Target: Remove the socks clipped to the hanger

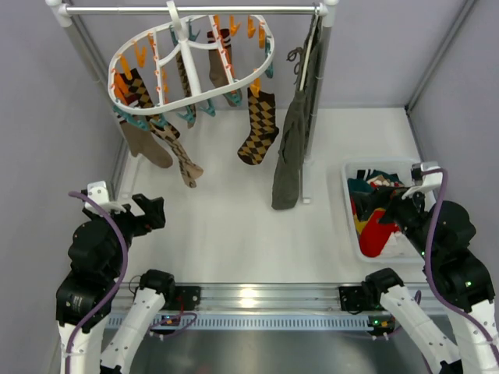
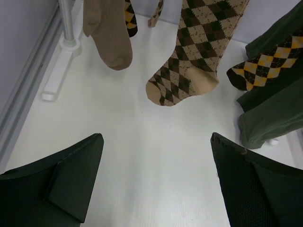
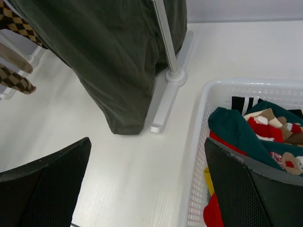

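Note:
The white oval hanger (image 1: 184, 45) hangs by its hook from the rail at the back left, with orange and teal clips. Several socks are clipped to it: a brown-orange argyle sock (image 1: 260, 128), a plain tan sock (image 1: 148, 144), a tan argyle sock (image 1: 179, 152) and others higher up. In the left wrist view the tan sock (image 2: 111, 33) and tan argyle sock (image 2: 194, 52) hang well ahead of my open, empty left gripper (image 2: 156, 137). My left gripper (image 1: 156, 212) is raised at the left. My right gripper (image 3: 147, 141) is open and empty, beside the basket (image 3: 194, 156).
A long dark olive garment (image 1: 292, 148) hangs from the rail's right end, by the rail post and foot (image 3: 168, 94). The white basket (image 1: 355, 234) at the right holds red and teal clothes. The metal rail (image 1: 195, 10) spans the back. Grey walls stand on both sides.

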Motion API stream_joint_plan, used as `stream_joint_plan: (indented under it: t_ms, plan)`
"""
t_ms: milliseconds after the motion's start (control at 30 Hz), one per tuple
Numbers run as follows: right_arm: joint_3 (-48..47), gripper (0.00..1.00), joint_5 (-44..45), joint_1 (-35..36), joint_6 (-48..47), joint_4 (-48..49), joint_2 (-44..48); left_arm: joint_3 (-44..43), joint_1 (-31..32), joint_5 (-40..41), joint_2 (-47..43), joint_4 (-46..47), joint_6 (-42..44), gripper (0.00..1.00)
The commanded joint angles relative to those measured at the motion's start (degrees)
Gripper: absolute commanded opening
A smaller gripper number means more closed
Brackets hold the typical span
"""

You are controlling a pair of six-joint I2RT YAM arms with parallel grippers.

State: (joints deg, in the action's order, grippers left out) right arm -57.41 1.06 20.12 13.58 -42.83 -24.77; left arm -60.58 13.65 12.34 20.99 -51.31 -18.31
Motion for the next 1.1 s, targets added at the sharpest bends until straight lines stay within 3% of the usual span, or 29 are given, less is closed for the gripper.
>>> stream_joint_plan:
  t_ms: [0,167,233,367,400,433,500,533,567,633,733,1067]
  plan:
    - [0.5,1.00,-0.8,0.5,0.6,3.7,-0.4,0.4,0.2,3.6,0.0,0.8,-1.4,0.98]
    - [4.7,0.99,-4.8,0.5,5.7,13.6,2.5,0.5,0.2,3.4,0.4,0.9,-3.5,0.98]
    - [7.8,1.00,-13.9,0.5,10.3,21.4,3.8,0.9,0.2,2.6,0.6,1.0,-5.0,0.98]
    - [16.4,1.00,-38.9,0.6,29.6,49.4,-5.2,1.9,0.2,3.6,1.1,0.9,-7.1,0.98]
    - [17.0,0.99,-40.0,2.0,31.3,58.5,-7.7,1.8,0.2,3.3,1.3,0.9,-7.1,0.98]
    - [15.5,0.99,-38.9,3.9,30.8,58.8,-12.3,1.8,0.2,3.2,1.4,1.0,-6.9,0.99]
    - [11.5,1.00,-27.3,10.6,20.4,51.1,-16.2,1.8,0.2,3.6,1.5,0.9,-7.0,0.98]
    - [7.5,1.00,-22.6,19.7,16.7,49.3,-20.1,1.8,0.2,3.7,1.4,0.9,-7.1,0.99]
    - [6.0,0.99,-14.3,24.0,11.5,48.2,-22.2,2.0,0.2,3.8,1.3,0.9,-7.1,0.99]
    - [3.6,1.00,-7.9,35.0,7.7,49.9,-28.2,1.9,0.2,3.9,1.2,0.9,-7.2,0.98]
    - [1.3,0.99,-1.4,42.3,2.2,55.1,-37.0,1.6,0.2,2.9,1.4,0.9,-6.6,0.99]
    - [-14.0,0.99,0.6,44.7,-11.7,61.4,-62.8,-4.0,0.2,0.1,1.8,0.7,-4.5,0.99]
